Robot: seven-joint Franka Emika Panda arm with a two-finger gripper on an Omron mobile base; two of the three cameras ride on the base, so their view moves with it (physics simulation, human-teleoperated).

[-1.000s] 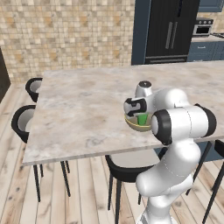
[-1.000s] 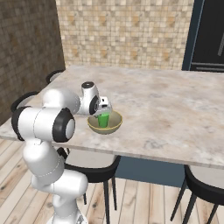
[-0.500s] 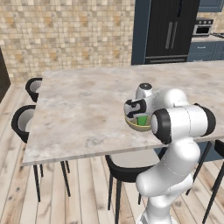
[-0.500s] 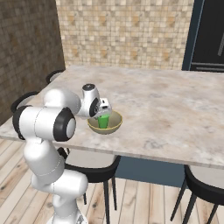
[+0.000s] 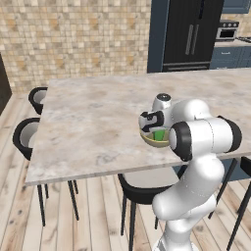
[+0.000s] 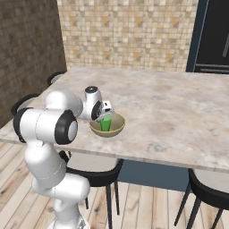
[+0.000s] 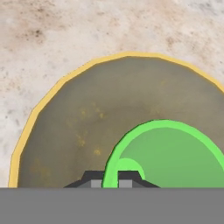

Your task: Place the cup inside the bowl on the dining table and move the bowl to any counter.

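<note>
Arm and cup have lowered slightly since the earlier frames; the bowl sits as before. Largest is the marbled tabletop (image 5: 93,122) of the dining table, carrying the olive-tan bowl (image 6: 115,130) near its front edge. Inside the bowl stands the green cup (image 6: 106,124), upright. At the cup's rim, the end effector (image 7: 111,176) is clenched on the cup's wall, fingertips (image 7: 92,177) either side of it.

Rendered scene, bright and even, no visible light source. Flat shading, no glare on tabletop (image 5: 98,122). Faint soft shadow under bowl (image 6: 117,129); darker shade beneath tabletop edge. Base views sharp, edges undistorted. Hand view close, textures coarse and slightly blurred; cup (image 7: 175,157) rim crisp.
</note>
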